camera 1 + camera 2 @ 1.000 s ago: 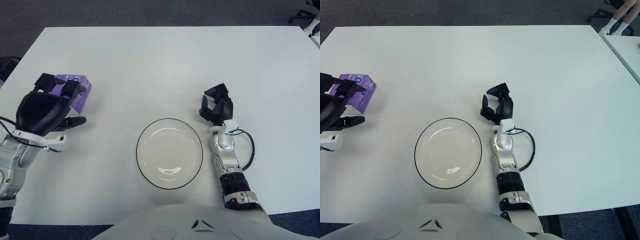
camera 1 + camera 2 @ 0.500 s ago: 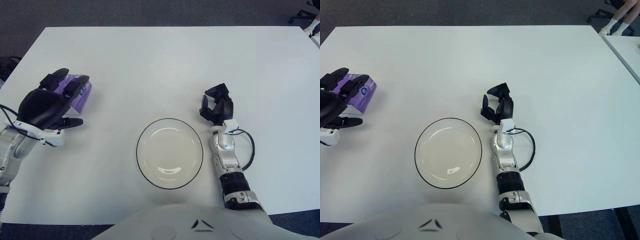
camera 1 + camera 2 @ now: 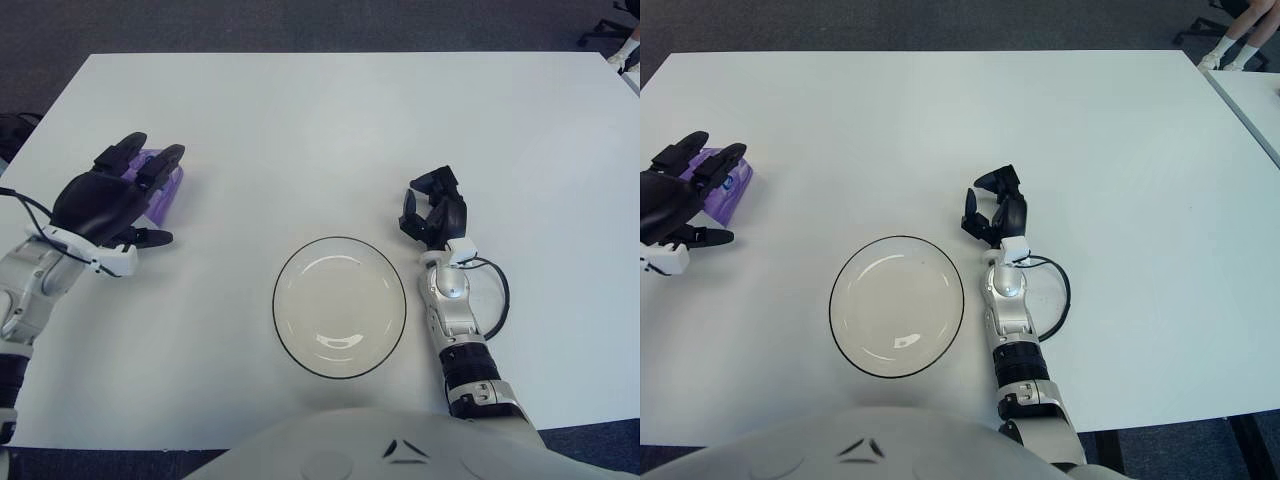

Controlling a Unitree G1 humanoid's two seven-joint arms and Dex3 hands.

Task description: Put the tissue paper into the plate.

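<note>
A purple tissue pack (image 3: 162, 192) lies on the white table at the far left, mostly covered by my left hand (image 3: 118, 195). That hand sits over the pack with its fingers (image 3: 160, 163) spread flat across the top and the thumb (image 3: 148, 238) sticking out toward the plate; it does not grip the pack. A white plate with a dark rim (image 3: 339, 305) stands in the middle near the front edge. My right hand (image 3: 432, 211) shows just right of the plate, fingers curled, holding nothing.
A black cable (image 3: 495, 290) loops beside my right wrist. The white table (image 3: 330, 130) stretches wide behind the plate. A chair base (image 3: 610, 25) and another table's edge show at the far right.
My left hand has slid forward and lowered over the tissue pack, its fingers stretching out across the top. The right hand and the plate have stayed still.
</note>
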